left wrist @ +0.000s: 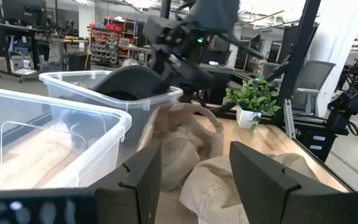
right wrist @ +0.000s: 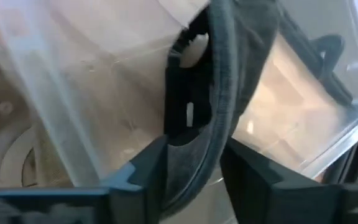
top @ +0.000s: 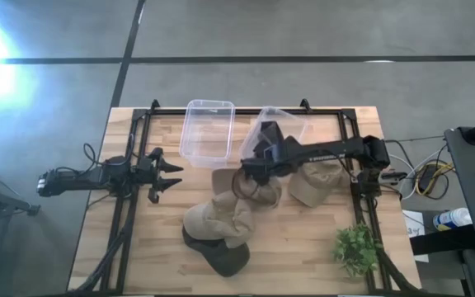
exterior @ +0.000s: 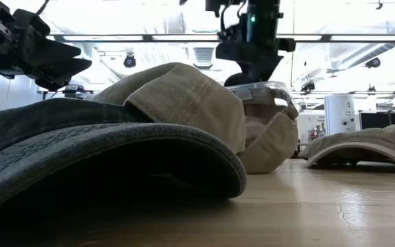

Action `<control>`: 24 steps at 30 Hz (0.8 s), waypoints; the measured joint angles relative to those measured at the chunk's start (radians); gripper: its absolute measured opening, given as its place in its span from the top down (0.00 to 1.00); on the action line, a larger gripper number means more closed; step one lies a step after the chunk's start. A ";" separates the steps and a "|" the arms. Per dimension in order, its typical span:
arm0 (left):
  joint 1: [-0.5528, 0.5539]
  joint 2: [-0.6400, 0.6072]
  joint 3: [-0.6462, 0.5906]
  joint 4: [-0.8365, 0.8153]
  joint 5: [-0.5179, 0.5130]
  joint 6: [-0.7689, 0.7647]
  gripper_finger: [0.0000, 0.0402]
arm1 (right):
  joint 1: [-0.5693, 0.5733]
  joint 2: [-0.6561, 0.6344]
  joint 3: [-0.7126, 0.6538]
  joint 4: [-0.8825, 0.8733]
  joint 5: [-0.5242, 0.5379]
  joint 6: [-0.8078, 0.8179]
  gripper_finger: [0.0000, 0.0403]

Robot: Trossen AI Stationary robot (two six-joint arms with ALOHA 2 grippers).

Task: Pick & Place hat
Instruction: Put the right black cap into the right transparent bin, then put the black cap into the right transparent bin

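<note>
Wooden planks make up the table (top: 138, 247), seen from above with two clear bins at its far edge: an empty one (top: 208, 130) toward the left and a second bin (top: 291, 125) beside it. The right gripper (top: 262, 151) hangs at that second bin's near rim, letting go of a dark hat (top: 267, 139), while the left gripper (top: 167, 175) waits, fingers spread, near the left edge. Tan hats (top: 221, 219) and another dark cap (top: 225, 257) lie toward the near edge, a plant (top: 355, 247) at the near right corner. From table height, the dark cap (exterior: 101, 161) fills the foreground. The left wrist view shows the dark hat (left wrist: 132, 78) half inside the bin (left wrist: 114, 93). The right wrist view shows the fingers (right wrist: 145, 171) opening on either side of the hat over clear plastic. This looks like the placing step; next, the gripper probably moves away, leaving the hat in the bin.
</note>
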 joint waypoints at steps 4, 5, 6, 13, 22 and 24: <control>0.000 0.000 0.000 0.000 0.000 0.000 0.55 | 0.045 -0.022 0.058 -0.001 0.052 -0.037 0.51; 0.000 0.000 0.000 0.000 0.000 0.000 0.55 | 0.055 -0.029 0.079 -0.002 0.063 -0.068 0.48; 0.000 0.000 0.000 0.000 0.000 0.000 0.55 | 0.065 -0.037 0.102 -0.002 0.074 -0.097 0.46; 0.000 0.000 0.000 0.000 0.000 0.000 0.55 | 0.117 -0.081 0.282 -0.001 0.045 -0.149 0.38; 0.000 0.000 0.000 0.000 -0.002 0.037 0.55 | 0.279 -0.072 0.352 0.013 -0.193 -0.095 0.39; 0.000 0.000 0.000 0.002 -0.023 0.183 0.55 | 0.320 -0.072 0.324 0.012 -0.233 -0.046 0.40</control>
